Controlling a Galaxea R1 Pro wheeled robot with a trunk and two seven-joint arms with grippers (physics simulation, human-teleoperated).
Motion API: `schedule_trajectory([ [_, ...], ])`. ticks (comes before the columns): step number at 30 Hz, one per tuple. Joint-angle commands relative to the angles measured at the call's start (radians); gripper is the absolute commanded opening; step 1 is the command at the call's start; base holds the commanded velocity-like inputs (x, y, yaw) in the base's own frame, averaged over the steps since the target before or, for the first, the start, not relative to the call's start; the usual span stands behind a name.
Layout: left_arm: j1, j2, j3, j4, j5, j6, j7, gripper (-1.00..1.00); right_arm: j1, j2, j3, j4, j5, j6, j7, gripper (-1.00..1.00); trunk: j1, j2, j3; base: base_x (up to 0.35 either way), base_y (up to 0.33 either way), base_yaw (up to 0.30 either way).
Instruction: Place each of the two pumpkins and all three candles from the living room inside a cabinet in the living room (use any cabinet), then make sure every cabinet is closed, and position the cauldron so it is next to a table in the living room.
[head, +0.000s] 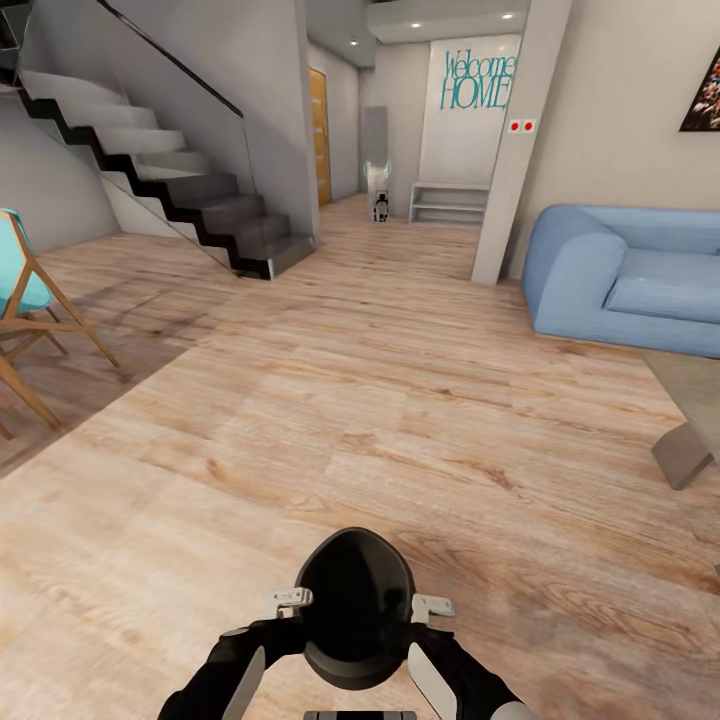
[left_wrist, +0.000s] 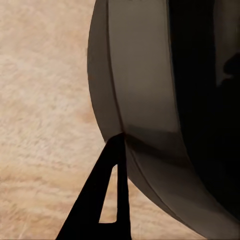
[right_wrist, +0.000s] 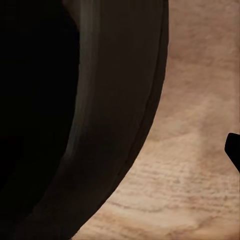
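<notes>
Low in the head view, between both arms and just ahead of the robot's trunk, the cauldron (head: 355, 608) is carried clear of the wood floor (head: 400, 440), its black mouth tipped toward the camera so the inside reads as plain dark. The left gripper (head: 289, 599) presses its pale fingers against the pot's left flank and the right gripper (head: 432, 605) does the same on the opposite flank; both arms are cut off by the lower edge of the picture. How far each claw's own jaws stand apart I cannot tell, since the pot hides most of them. From the left wrist, the cauldron (left_wrist: 150, 90) looms huge and close, and one dark finger (left_wrist: 107, 200) touches its rim, the other finger lost behind the wall. From the right wrist, the cauldron (right_wrist: 100, 100) takes up most of the frame and only a black finger tip (right_wrist: 233, 149) pokes in at the edge, apart from the pot. Far right in the head view, a grey table (head: 695, 400) corner with an angled leg is cropped by the frame, well apart from the pot. Beyond it sits a blue sofa (head: 630, 275), also cut off; stairs (head: 170, 170) rise at the left beside a partly seen teal chair (head: 25, 300).
</notes>
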Motion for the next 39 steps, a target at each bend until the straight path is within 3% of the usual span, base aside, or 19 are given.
schedule_trajectory([
  [1,0.0,0.0,0.001,0.001,-0.007,0.0,0.002,-1.0,0.0,0.0,0.0,0.0,0.0,0.0,0.0,1.0,0.0,0.0,0.0,0.0,0.0,0.0],
  [4,0.0,0.001,0.001,0.001,-0.007,0.0,0.002,-1.0,0.0,0.0,0.0,0.0,0.0,0.0,0.0,1.0,0.0,0.0,0.0,0.0,0.0,0.0],
  [5,0.0,0.001,0.0,0.001,-0.007,0.0,0.002,-1.0,0.0,0.0,0.0,0.0,0.0,0.0,0.0,-1.0,0.0,0.0,0.0,0.0,0.0,0.0],
  [39,0.0,0.002,0.003,0.001,-0.006,0.003,0.001,-1.0,0.0,0.0,0.0,-0.001,-0.002,0.002,0.002,-1.0,0.0,0.0,0.0,0.0,0.0,0.0],
])
